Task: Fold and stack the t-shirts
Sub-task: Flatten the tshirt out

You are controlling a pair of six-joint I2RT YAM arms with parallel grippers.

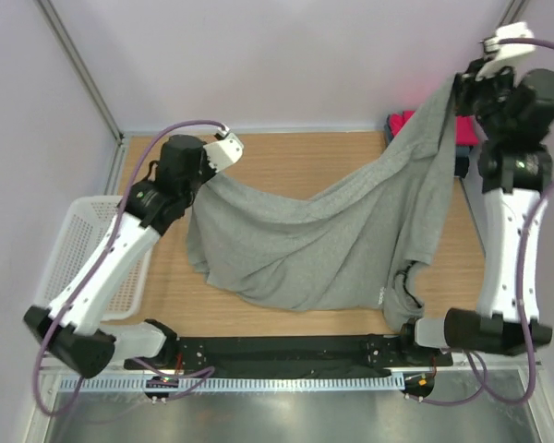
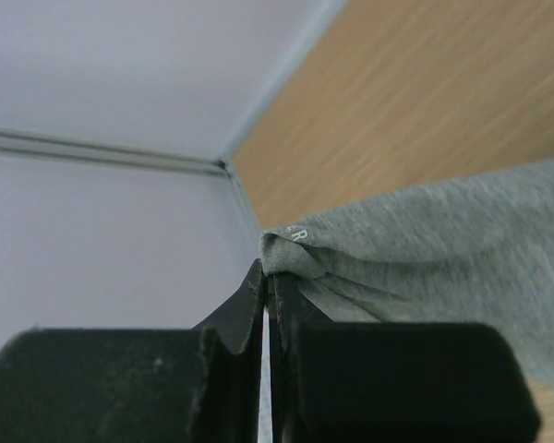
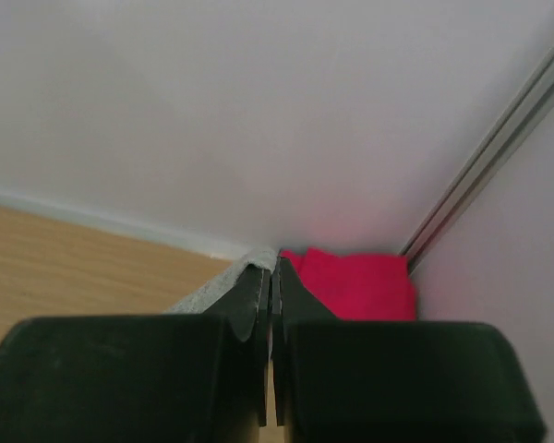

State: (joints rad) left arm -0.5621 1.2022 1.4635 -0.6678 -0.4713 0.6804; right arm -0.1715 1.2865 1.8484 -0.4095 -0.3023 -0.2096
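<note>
"Grey cotton in both grips?"

"Yes. The left fingers (image 2: 245,318) were clenched on one edge of the large heather-grey cotton t-shirt (image 1: 332,240), and the right fingers (image 3: 249,300) pinched another. It sagged left to right between them onto the wooden surface (image 1: 295,157). The right arm stood taller, near the magenta-red t-shirt (image 3: 355,281)."

The left arm (image 1: 102,268) reaches forward, well above the table, with the left gripper (image 2: 266,277) clamped on the grey t-shirt (image 1: 305,249). The right arm (image 1: 503,249) stands raised, with the right gripper (image 3: 275,268) clamped on the same t-shirt.
</note>
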